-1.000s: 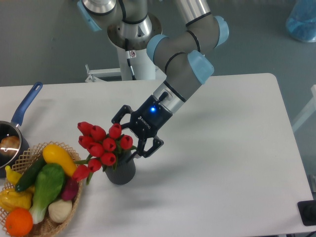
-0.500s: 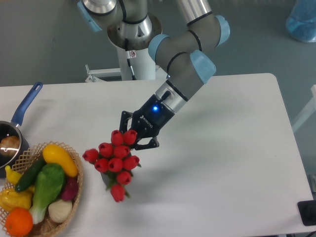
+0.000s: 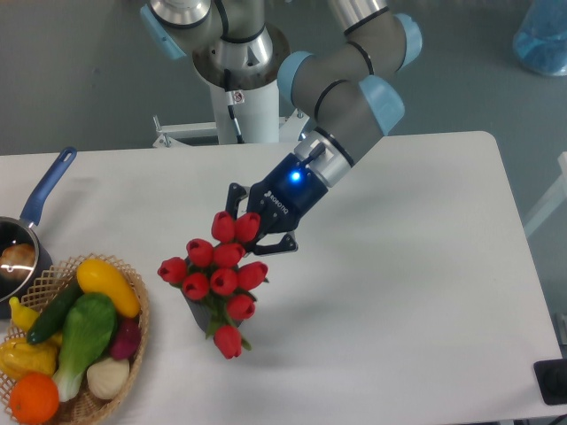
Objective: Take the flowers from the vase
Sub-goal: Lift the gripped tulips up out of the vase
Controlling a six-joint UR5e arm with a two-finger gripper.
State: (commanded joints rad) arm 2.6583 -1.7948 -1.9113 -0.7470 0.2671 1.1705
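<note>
Tool (image 3: 257,232) clenched on the flowers (image 3: 219,274), gripping at the bunch's upper right. Red buds fan down-left in front of the vase (image 3: 200,315), mostly hiding it; vase stands on white tabletop (image 3: 399,292). Wicker basket (image 3: 124,372) of vegetables near left, blue-handled saucepan (image 3: 31,230) beyond.

The flowers (image 3: 220,279) cover nearly all of the vase (image 3: 200,314) — only a dark sliver shows. The saucepan (image 3: 19,241) and wicker basket (image 3: 106,397) are cut off — left and bottom edges.
</note>
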